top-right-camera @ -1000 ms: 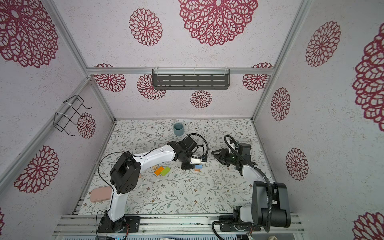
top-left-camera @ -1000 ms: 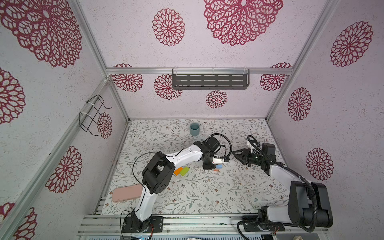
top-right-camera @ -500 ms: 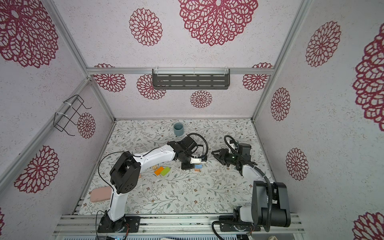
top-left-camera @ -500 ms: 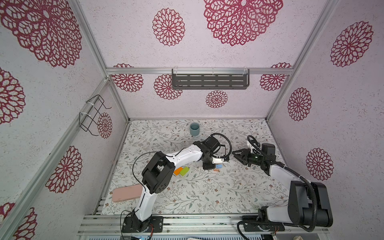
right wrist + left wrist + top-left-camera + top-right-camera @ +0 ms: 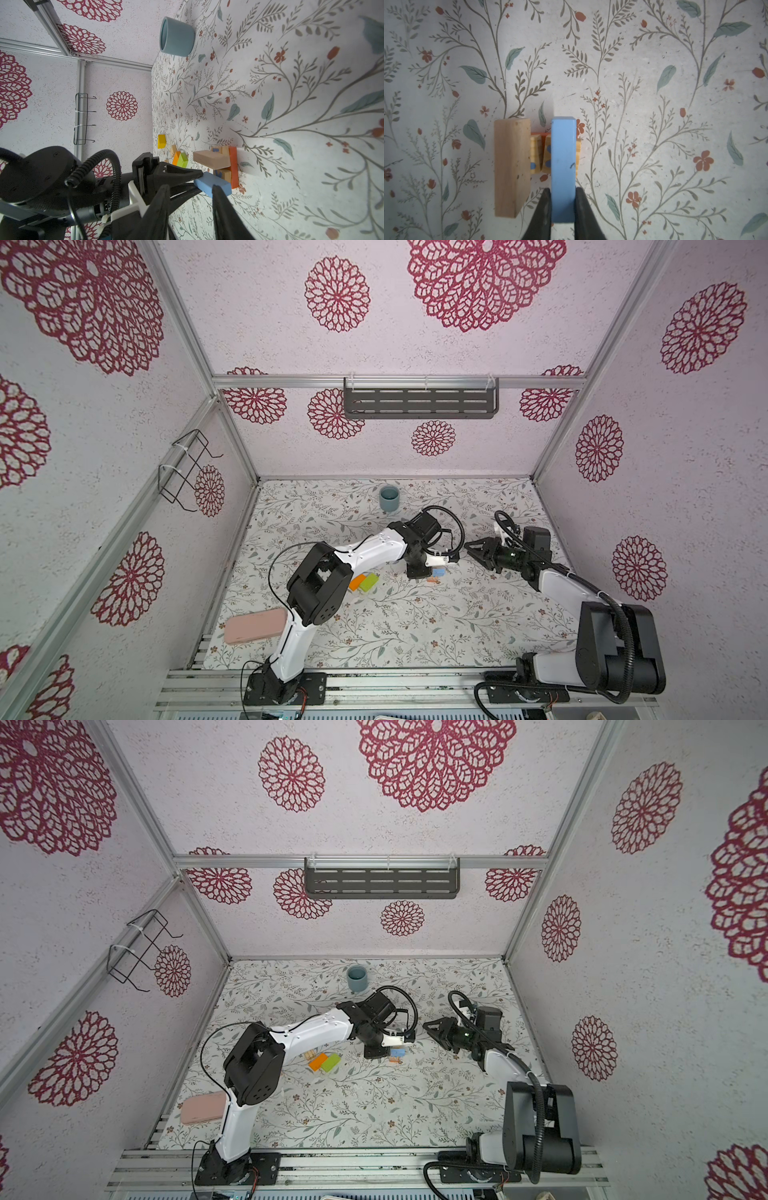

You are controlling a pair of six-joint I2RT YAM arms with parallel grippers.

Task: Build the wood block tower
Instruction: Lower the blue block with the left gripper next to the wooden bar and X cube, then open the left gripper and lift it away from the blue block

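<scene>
Floral tabletop [image 5: 415,635], left fingers [image 5: 544,207] clamped on blue block [image 5: 563,166] beside tan block [image 5: 511,166], right fingers [image 5: 222,207] parted, empty, cup [image 5: 389,498] behind

— What are the walls [image 5: 415,344] like here?
— Pale and a little grainy, with big dark red rosettes [image 5: 337,294] printed on them. Aluminium bars [image 5: 291,382] run along the corners and across the back.
— Does something hang there?
— Yes. A dark slotted shelf [image 5: 419,404] on the back wall, and a black wire rack [image 5: 185,470] on the left one.
— And below?
— The surface [image 5: 415,626] has a light cover with thin branches, grey-green leaves and small red flowers. Metal rails [image 5: 415,686] lie along its near edge. The light is soft and even.
</scene>
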